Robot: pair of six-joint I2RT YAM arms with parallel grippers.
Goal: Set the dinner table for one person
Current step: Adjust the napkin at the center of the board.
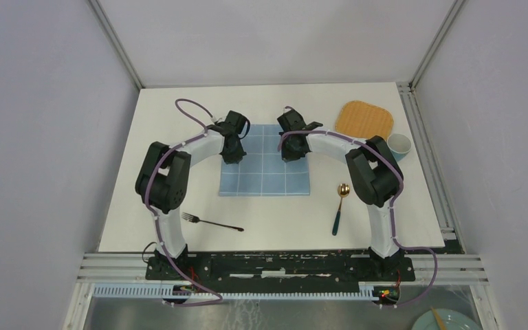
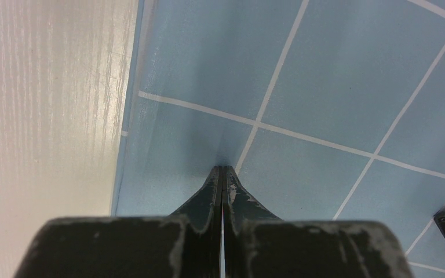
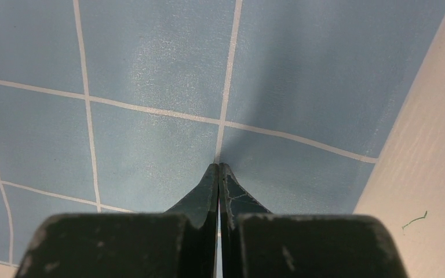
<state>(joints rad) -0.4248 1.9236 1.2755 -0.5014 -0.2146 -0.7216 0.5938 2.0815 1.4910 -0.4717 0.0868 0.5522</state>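
The dinner table (image 1: 275, 213) lies beneath both grippers, white and bare around the blue checked cloth (image 1: 265, 175). Left gripper (image 2: 221, 172): jaws pressed together, tips touching the cloth just inside its left edge (whether a fold is caught cannot be told). Right gripper (image 3: 218, 168): jaws pressed together, tips on the cloth close to its right edge. Fork (image 1: 212, 222) lies on the table, nearer the arm bases than the left gripper. Spoon (image 1: 339, 206) lies nearward and outboard of the right gripper. Woven mat (image 1: 364, 119) and cup (image 1: 399, 144) sit outboard of it, close together.
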